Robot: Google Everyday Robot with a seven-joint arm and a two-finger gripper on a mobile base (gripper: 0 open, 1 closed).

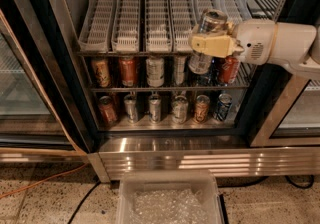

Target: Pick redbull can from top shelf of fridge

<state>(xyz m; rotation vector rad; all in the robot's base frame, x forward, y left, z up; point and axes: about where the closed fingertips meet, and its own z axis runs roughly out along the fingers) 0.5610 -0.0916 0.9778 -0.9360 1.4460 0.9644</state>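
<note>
camera view shows the gripper (204, 44) clamped around the middle of the redbull can (212, 21), held slightly tilted just in front of the top shelf (125, 18) at the fridge's (175, 160) right side, seemingly past the lip so it can come out freely.

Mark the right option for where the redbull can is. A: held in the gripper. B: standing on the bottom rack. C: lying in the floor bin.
A: the gripper is shut on the redbull can, in front of the top shelf's right lanes.
</note>
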